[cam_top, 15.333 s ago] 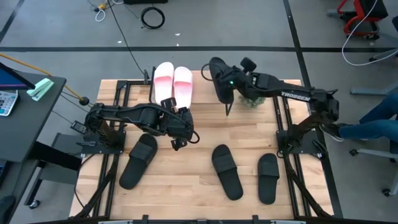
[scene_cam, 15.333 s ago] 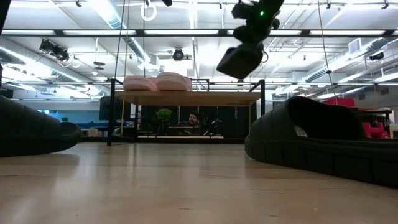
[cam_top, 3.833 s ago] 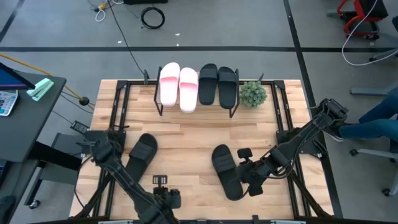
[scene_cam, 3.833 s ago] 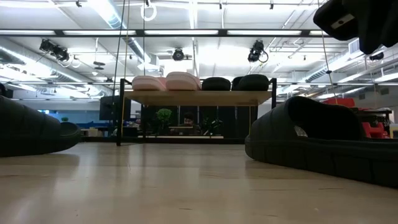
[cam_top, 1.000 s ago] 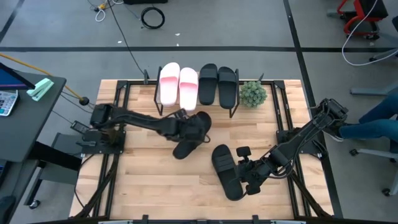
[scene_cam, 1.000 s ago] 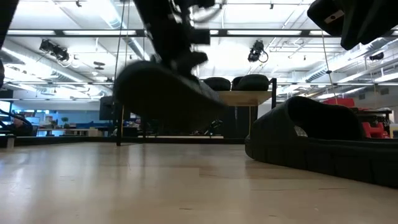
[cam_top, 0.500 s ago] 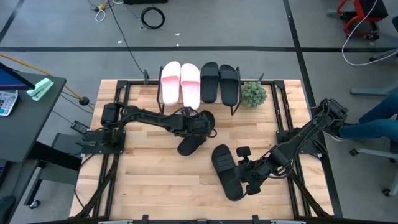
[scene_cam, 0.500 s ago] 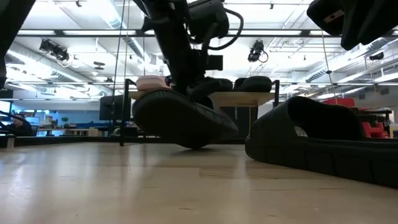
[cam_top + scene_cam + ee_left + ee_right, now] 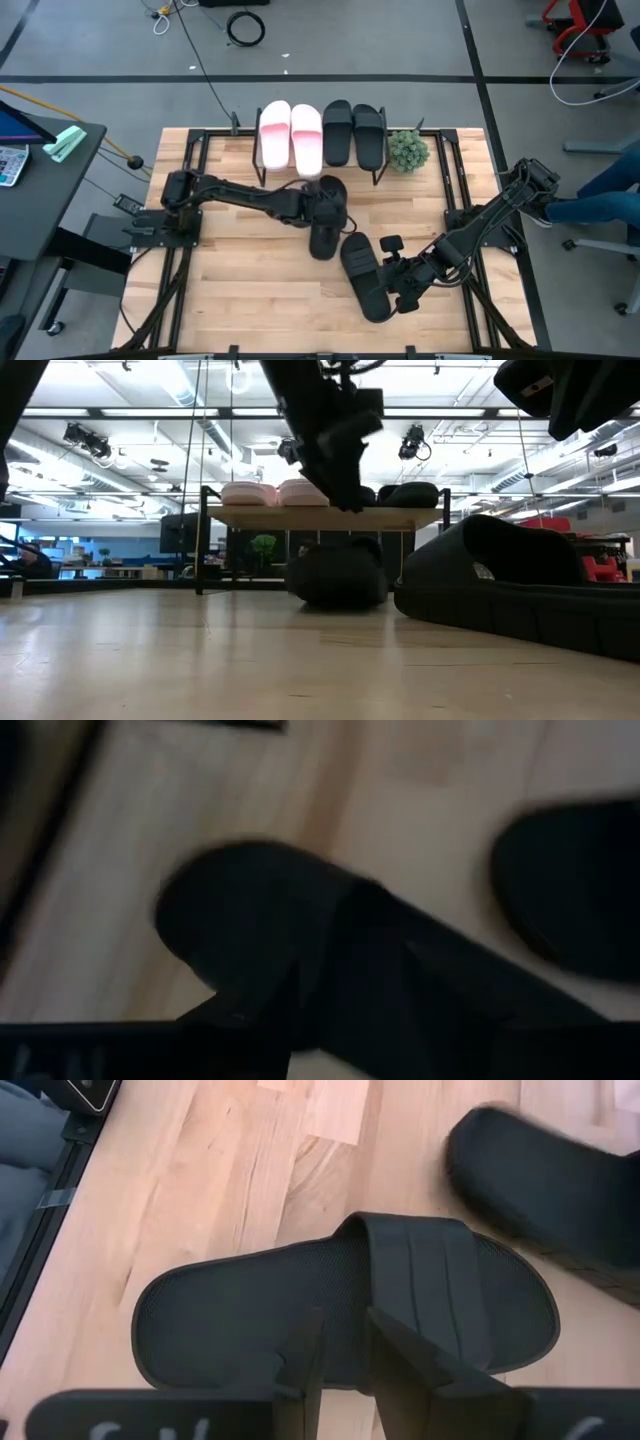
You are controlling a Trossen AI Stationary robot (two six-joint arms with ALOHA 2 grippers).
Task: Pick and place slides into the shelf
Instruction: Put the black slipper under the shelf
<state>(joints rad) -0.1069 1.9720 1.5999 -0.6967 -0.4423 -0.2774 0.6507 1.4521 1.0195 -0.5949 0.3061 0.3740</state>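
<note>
The shelf (image 9: 300,517) stands at the table's far edge with two pale pink slides (image 9: 290,135) and two black slides (image 9: 352,132) on its top board. A third black slide (image 9: 323,238) lies flat on the table just in front of the shelf. My left gripper (image 9: 345,495) hangs open above this slide, clear of it. A fourth black slide (image 9: 362,275) lies sole down nearer the front. My right gripper (image 9: 340,1340) hovers over it with its fingers a little apart, touching nothing.
A small green plant (image 9: 405,150) stands right of the shelf. The black arm frames (image 9: 470,215) run along both table sides. A person's leg (image 9: 600,205) shows beyond the right edge. Bare wood lies at the near left (image 9: 230,290).
My left gripper has carried the tilted black slide toward the table's right and the shelf. It has opened, let go and now stands above the slide. The slide has turned lengthwise and dropped flat onto the table. My right arm has moved from the shelf down over the slide nearer the front, and its gripper has opened a little.
</note>
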